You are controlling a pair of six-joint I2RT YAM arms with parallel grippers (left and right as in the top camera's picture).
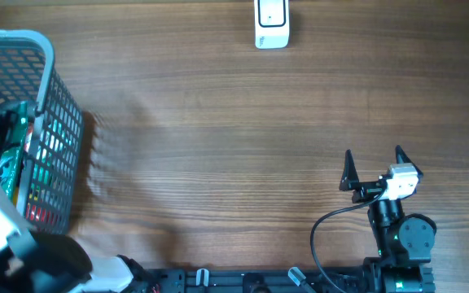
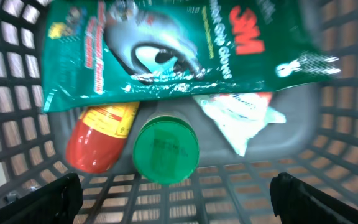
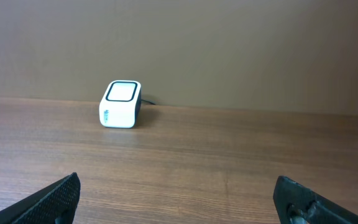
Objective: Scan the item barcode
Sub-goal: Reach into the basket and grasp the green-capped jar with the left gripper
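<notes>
**Both jaws released**

We saw the left gripper, jaws released, above the green 3M glove packet, red bottle and green-lidded can inside the grey plastic mesh basket. The right gripper gaped well apart from it.

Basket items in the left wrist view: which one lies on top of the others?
The teal 3M gloves packet. It lies across the red bottle and the white pouch, partly covering both.
</notes>
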